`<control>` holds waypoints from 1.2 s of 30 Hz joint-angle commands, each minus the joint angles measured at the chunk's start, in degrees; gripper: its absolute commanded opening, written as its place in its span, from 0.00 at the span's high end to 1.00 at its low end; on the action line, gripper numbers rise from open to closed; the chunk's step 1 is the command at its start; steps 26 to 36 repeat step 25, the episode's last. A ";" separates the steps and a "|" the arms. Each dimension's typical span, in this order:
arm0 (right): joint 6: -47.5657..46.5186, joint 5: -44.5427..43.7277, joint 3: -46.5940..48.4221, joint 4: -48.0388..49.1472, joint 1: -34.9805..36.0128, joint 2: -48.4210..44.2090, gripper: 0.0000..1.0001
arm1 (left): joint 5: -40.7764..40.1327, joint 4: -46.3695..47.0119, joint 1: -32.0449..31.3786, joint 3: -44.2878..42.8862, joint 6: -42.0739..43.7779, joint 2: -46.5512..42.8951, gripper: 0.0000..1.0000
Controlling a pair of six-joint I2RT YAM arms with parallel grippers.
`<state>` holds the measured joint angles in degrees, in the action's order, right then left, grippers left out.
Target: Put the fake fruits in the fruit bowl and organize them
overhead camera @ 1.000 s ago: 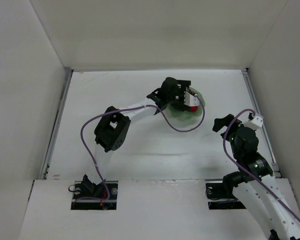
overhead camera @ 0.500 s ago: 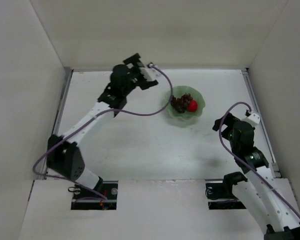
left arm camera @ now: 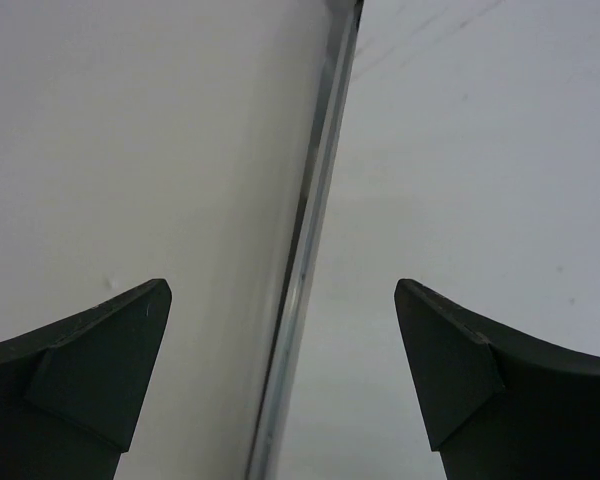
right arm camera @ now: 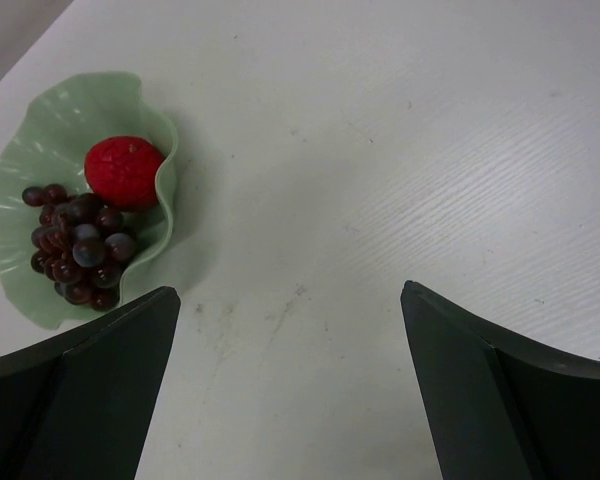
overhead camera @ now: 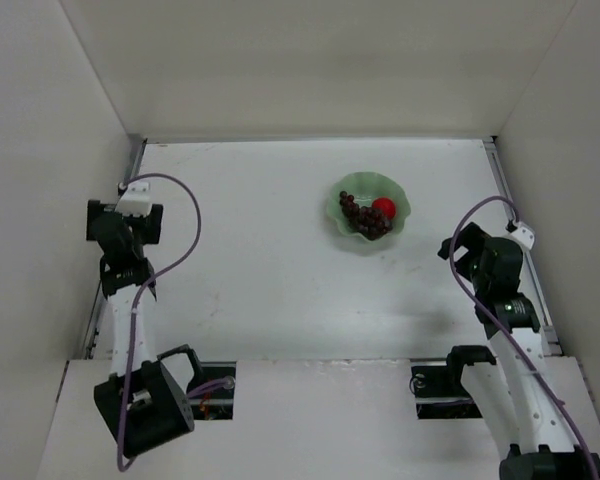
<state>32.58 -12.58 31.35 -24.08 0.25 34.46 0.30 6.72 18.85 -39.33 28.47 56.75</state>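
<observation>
Both grippers are spread wide and hold nothing. On my left wrist feed the left gripper (left arm camera: 282, 288) shows its two dark fingers well apart, and the right gripper (right arm camera: 290, 290) looks the same on its own feed, with bare table (right arm camera: 410, 150) between the fingers. From the right wrist I see the red fruit (right arm camera: 123, 171) inside the bowl (right arm camera: 40, 125), tucked against a fold of the wavy rim. The grapes (right arm camera: 80, 250) lie just beside it in the bowl; from here they seem to touch the fruit, though I cannot be sure. On the overhead feed the bunch runs slantwise across the middle of the bowl and the red fruit sits to its right. The bowl stands upright on the table, right of centre and toward the far side. My right gripper is the closer of the two, near the bowl on its right and a little nearer to me, not touching it. My left arm is bent up at the left edge of the table, well apart from the bowl. Its camera looks straight at the seam where the wall (left arm camera: 130, 130) meets the table, with a metal rail (left arm camera: 315, 215) running along that seam between the fingers. A purple cable (overhead camera: 185, 225) loops off the left arm.
</observation>
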 commanded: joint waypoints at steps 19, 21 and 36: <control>0.56 5.64 0.55 0.34 -2.41 -2.82 0.00 | -1.88 22.37 0.01 17.88 -13.27 -7.62 0.00; 0.47 5.64 0.55 0.52 -2.32 -3.34 0.00 | -1.26 22.46 -0.52 18.24 -12.91 -7.88 0.00; 0.56 5.46 0.55 0.52 -2.49 -4.13 0.00 | -1.17 22.11 -0.88 18.50 -12.91 -8.58 0.00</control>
